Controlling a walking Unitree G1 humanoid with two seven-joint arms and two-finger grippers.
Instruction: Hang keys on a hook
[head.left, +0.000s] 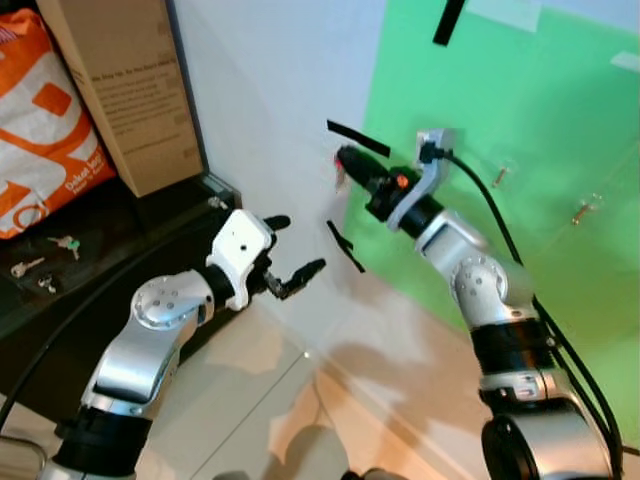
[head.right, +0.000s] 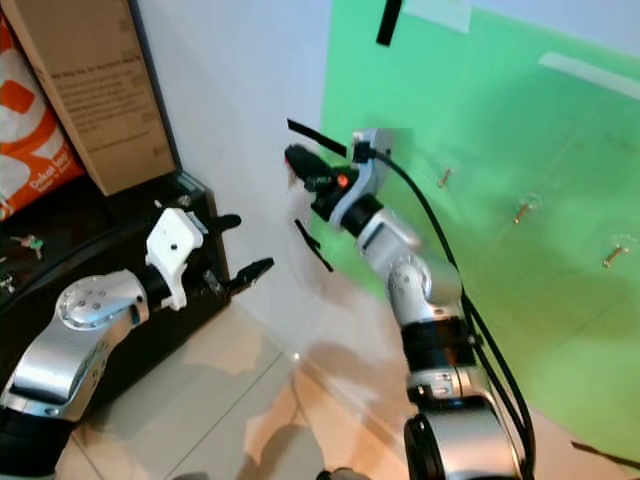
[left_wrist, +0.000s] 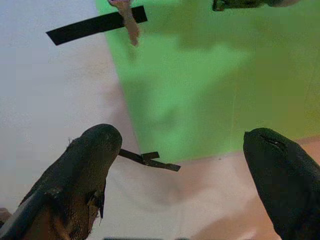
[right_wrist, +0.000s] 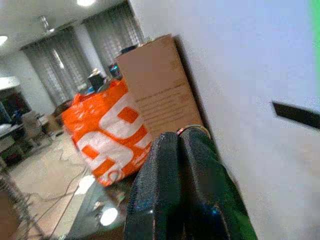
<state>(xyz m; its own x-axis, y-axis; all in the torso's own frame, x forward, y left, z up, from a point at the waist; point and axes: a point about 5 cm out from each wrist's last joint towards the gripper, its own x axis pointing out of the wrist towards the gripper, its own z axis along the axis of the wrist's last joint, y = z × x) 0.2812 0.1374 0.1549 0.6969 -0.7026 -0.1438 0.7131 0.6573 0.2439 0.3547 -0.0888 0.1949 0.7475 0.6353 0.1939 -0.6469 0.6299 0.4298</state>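
One small key (head.left: 339, 176) hangs pinched at the tip of the right gripper (head.left: 345, 160), raised near the wall at the left edge of the green panel (head.left: 520, 190); in the right wrist view a metal ring (right_wrist: 192, 129) shows above the pressed-together fingers (right_wrist: 170, 190). Hooks (head.right: 525, 211) sit further right on the panel. Spread wide, the left gripper (head.left: 285, 255) hovers lower left. More keys (head.left: 65, 243) lie on the dark shelf (head.left: 110, 250) beside an orange bag (head.left: 40, 130) and cardboard box (head.left: 125, 85).

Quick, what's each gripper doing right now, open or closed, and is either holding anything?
Left gripper: open, empty.
Right gripper: jaws closed on a key ring, the keys themselves barely visible.
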